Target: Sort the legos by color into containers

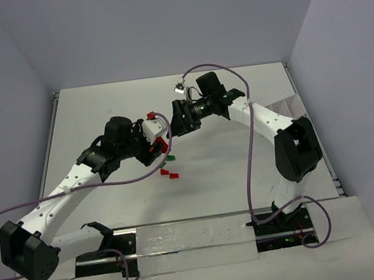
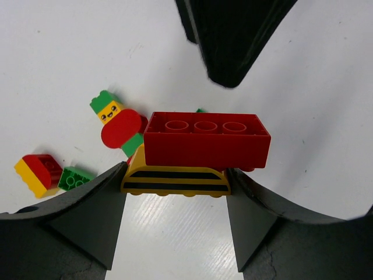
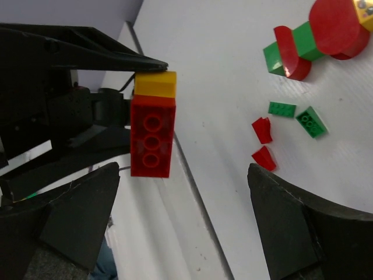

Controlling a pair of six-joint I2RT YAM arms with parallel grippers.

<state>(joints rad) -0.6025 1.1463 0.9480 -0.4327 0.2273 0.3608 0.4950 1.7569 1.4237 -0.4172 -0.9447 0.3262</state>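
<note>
Where the two arms meet over the middle of the white worktop, the left pincer is closed partway on a yellow striped brick, with one finger against each end. A red brick with three hollow tubes of its underside showing is stacked on the yellow one, and the pair appears to be held above the surface.

Facing it, the right pincer is spread wide with nothing between its fingers. The red brick's hollow underside points toward it, ahead of its fingertips rather than between them.

Loose legos lie on the worktop nearby:
- a little figure stacked from green, yellow and red pieces
- a red-and-yellow brick
- a green brick just beside the red-and-yellow one
- small red pieces

A white divided tray sits at the right side of the worktop, well apart from the bricks and partly hidden by the right arm.
</note>
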